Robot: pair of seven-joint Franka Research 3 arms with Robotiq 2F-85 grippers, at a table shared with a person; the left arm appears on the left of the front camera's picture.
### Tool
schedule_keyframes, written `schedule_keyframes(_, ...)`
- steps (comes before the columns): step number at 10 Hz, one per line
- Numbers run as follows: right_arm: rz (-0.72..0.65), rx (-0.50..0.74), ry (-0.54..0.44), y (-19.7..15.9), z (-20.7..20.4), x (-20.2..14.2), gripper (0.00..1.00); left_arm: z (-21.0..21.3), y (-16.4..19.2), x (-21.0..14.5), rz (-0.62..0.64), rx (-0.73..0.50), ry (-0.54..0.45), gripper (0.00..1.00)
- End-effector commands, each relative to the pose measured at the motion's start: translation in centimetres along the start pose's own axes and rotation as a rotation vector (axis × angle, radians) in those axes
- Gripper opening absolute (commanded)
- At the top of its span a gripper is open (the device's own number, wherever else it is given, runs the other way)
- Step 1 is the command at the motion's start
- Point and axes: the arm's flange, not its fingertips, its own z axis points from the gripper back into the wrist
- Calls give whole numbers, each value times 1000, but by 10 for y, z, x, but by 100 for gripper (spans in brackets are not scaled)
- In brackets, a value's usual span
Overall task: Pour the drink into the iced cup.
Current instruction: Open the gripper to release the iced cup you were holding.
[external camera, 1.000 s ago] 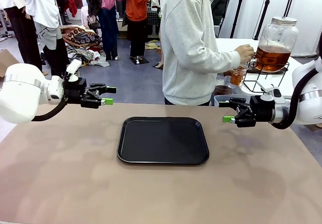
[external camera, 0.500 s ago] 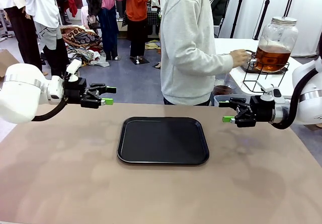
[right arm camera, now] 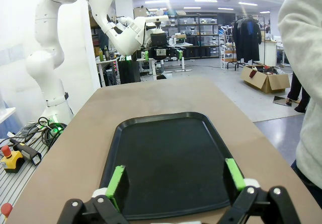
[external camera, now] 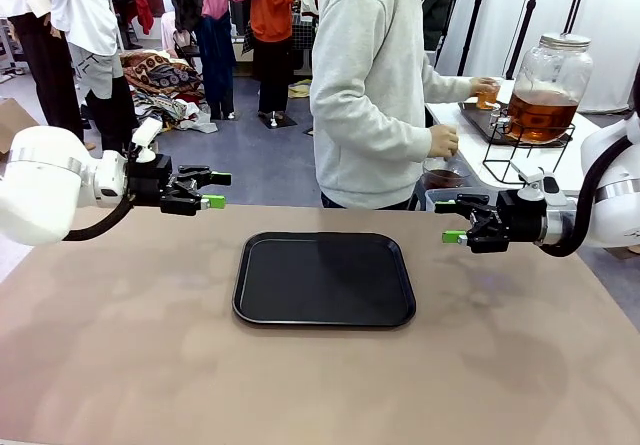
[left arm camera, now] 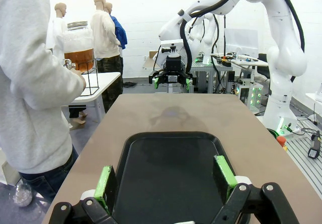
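Note:
The drink is amber liquid in a big glass jar [external camera: 541,113] on a wire stand on the white side table, far right; the jar [left arm camera: 79,59] also shows in the left wrist view. Beside the jar, the person in a grey sweatshirt [external camera: 372,85] holds a small clear cup [external camera: 487,96] of the same amber liquid. I cannot make out an iced cup. My left gripper [external camera: 212,190] [left arm camera: 165,176] hovers open and empty at the table's left. Opposite it, at the right, my right gripper [external camera: 448,220] [right arm camera: 176,177] is also open and empty. Both face each other across the tray.
A black rectangular tray [external camera: 325,278] lies bare in the middle of the brown table [external camera: 150,365]. The person stands at the far edge, between the table and the side table. A dark bowl-like container [external camera: 443,177] sits low behind the far edge.
The person has taken the small cup from the jar's tap and raised it over the side table, dropping the other hand. Neither arm has moved.

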Motion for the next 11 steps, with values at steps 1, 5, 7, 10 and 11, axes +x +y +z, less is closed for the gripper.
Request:
schedule_keyframes(1, 5, -1, 2, -1, 0, 2, 100, 0, -1, 1, -1, 10, -9, 100)
schedule_keyframes(5, 5, -1, 2, -1, 0, 2, 100, 0, -1, 1, -1, 10, -9, 100)
schedule_keyframes(7, 5, -1, 2, -1, 0, 2, 100, 0, -1, 1, -1, 10, -9, 100)
schedule_keyframes(10, 5, -1, 2, -1, 0, 2, 100, 0, -1, 1, -1, 10, -9, 100)
schedule_keyframes(11, 5, -1, 2, -1, 0, 2, 100, 0, -1, 1, -1, 10, -9, 100)
